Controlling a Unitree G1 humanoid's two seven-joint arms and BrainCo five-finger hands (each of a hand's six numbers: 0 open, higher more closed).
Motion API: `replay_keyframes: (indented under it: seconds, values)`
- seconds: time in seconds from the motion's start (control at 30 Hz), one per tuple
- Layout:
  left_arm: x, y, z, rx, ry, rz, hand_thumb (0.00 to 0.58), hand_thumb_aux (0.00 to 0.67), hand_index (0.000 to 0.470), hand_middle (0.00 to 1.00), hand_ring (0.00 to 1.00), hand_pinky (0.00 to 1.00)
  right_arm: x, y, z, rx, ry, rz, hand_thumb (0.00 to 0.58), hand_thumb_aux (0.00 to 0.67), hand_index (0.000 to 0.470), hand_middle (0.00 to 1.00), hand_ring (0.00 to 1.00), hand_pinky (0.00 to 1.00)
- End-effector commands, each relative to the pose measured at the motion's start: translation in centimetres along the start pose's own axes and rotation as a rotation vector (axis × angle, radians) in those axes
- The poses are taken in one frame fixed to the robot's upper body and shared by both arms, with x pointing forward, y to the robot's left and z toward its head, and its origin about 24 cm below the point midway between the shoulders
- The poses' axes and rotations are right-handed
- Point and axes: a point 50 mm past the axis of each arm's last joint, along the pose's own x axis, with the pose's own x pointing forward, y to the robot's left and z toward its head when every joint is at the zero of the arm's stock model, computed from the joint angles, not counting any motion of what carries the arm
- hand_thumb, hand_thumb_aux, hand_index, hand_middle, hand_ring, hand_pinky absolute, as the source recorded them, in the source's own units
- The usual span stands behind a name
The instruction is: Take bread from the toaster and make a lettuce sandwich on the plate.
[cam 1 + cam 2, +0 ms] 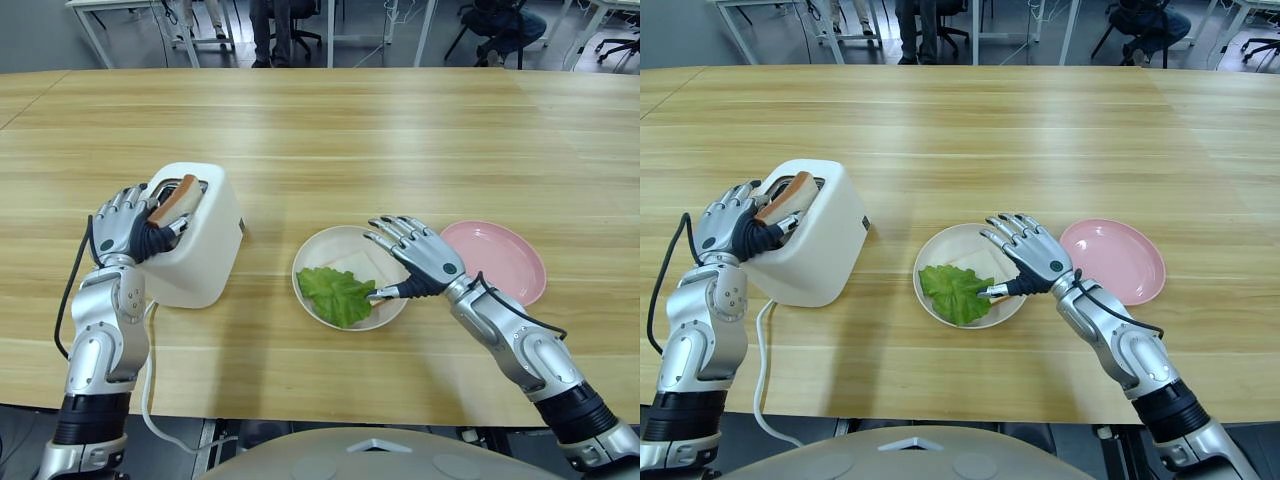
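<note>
Grip check: my left hand (125, 225) is closing on the slice (176, 197), with the fingers still nearly open beside it and the thumb on the near side. The slice is standing tilted in the slot of the toaster (205, 255), its upper part sticking out above the top. The toaster is sitting on the left of the table (350, 130), and its cord (761, 365) is trailing off the near edge beside my left arm.

My right hand (425, 258) is hovering wide over the right side of the plate (335, 235), fingers spreading flat and holding nothing. The thumb tip is pointing left at the lettuce (335, 293); I cannot tell whether it is touching the leaf. The lettuce is lying on the near left part of the plate, overlapping the bread (362, 265). The bread is lying flat just far of the leaf, partly under my fingers. A pink plate (505, 262) is sitting just right of the plate, beyond my right wrist.
</note>
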Motion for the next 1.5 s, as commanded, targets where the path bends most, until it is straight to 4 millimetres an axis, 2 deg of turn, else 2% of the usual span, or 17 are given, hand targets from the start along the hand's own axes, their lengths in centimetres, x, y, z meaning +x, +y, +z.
replay_keyframes:
  seconds: [0.03, 0.2, 0.27, 0.37, 0.47, 0.67, 0.87, 0.9, 0.93, 0.97, 1.0, 1.03, 1.07, 1.1, 1.5]
  values:
    - [0.3, 0.5, 0.1, -0.022, -0.029, 0.034, 0.580, 0.670, 0.460, 1.00, 1.00, 1.00, -0.5, -0.5, -0.5, 0.009, 0.020, -0.027, 0.000, 0.000, 0.000, 0.00, 0.00, 0.00]
    - [0.4, 3.3, 1.5, -0.096, -0.131, 0.198, 0.580, 0.670, 0.460, 1.00, 1.00, 1.00, -1.3, 0.1, -1.1, 0.012, 0.050, 0.001, 0.000, 0.000, 0.000, 0.00, 0.00, 0.00]
    - [0.3, 4.2, 1.8, -0.121, -0.163, 0.250, 0.580, 0.670, 0.460, 1.00, 1.00, 1.00, -1.6, 1.0, -1.1, 0.014, 0.048, 0.062, 0.000, 0.000, 0.000, 0.00, 0.00, 0.00]
    - [-0.2, 5.9, 2.6, -0.153, -0.229, 0.349, 0.580, 0.670, 0.460, 1.00, 1.00, 1.00, -1.8, 2.8, -0.7, 0.060, 0.026, 0.155, 0.000, 0.000, 0.000, 0.00, 0.00, 0.00]
    - [-0.9, 7.2, 3.4, -0.176, -0.291, 0.425, 0.580, 0.670, 0.460, 1.00, 1.00, 1.00, -1.3, 3.4, 0.0, 0.080, -0.012, 0.165, 0.000, 0.000, 0.000, 0.00, 0.00, 0.00]
    - [-2.1, 8.2, 4.3, -0.196, -0.358, 0.472, 0.580, 0.670, 0.460, 1.00, 1.00, 1.00, 0.5, 4.4, 2.1, 0.096, -0.100, 0.152, 0.000, 0.000, 0.000, 0.00, 0.00, 0.00]
    - [-2.8, 8.3, 4.3, -0.195, -0.374, 0.464, 0.580, 0.670, 0.460, 1.00, 1.00, 1.00, 2.0, 4.9, 3.3, 0.087, -0.148, 0.124, 0.009, 0.005, 0.004, 0.00, 0.00, 0.00]
    - [-2.9, 8.3, 4.3, -0.196, -0.377, 0.460, 0.580, 0.670, 0.460, 1.00, 1.00, 1.00, 2.2, 5.1, 3.4, 0.085, -0.152, 0.122, 0.132, 0.081, 0.056, 0.00, 0.00, 0.00]
    - [-3.0, 8.2, 4.3, -0.198, -0.379, 0.456, 0.580, 0.670, 0.460, 1.00, 1.00, 1.00, 2.4, 5.2, 3.4, 0.081, -0.156, 0.124, 0.132, 0.081, 0.056, 0.00, 0.00, 0.00]
    - [-3.1, 8.2, 4.4, -0.200, -0.380, 0.453, 0.580, 0.670, 0.460, 1.00, 1.00, 1.00, 2.5, 5.4, 3.4, 0.074, -0.159, 0.130, 0.374, 0.271, 0.186, 0.00, 0.00, 0.00]
    - [-3.2, 8.2, 4.4, -0.200, -0.380, 0.452, 0.580, 0.670, 0.460, 1.00, 1.00, 1.00, 2.5, 5.7, 3.4, 0.069, -0.161, 0.135, 0.447, 0.349, 0.240, 0.00, 0.00, 0.00]
    - [-3.3, 8.2, 4.4, -0.201, -0.381, 0.452, 0.580, 0.670, 0.460, 1.00, 1.00, 1.00, 2.6, 5.9, 3.4, 0.064, -0.164, 0.141, 0.493, 0.410, 0.281, 0.00, 0.00, 0.00]
    - [-3.4, 8.3, 4.5, -0.201, -0.384, 0.453, 0.580, 0.670, 0.460, 1.00, 1.00, 1.00, 2.5, 6.2, 3.4, 0.056, -0.168, 0.149, 0.576, 0.615, 0.422, 0.00, 0.00, 0.00]
    - [-3.4, 8.4, 4.5, -0.203, -0.388, 0.455, 0.580, 0.670, 0.460, 1.00, 1.00, 1.00, 2.5, 6.4, 3.3, 0.054, -0.169, 0.154, 0.580, 0.670, 0.460, 0.00, 0.00, 0.00]
    - [-4.9, 8.9, 5.9, -0.242, -0.459, 0.478, 0.580, 0.670, 0.460, 1.00, 1.00, 1.00, 2.6, 6.6, 3.0, 0.056, -0.184, 0.154, 0.580, 0.670, 0.460, 0.00, 0.00, 0.00]
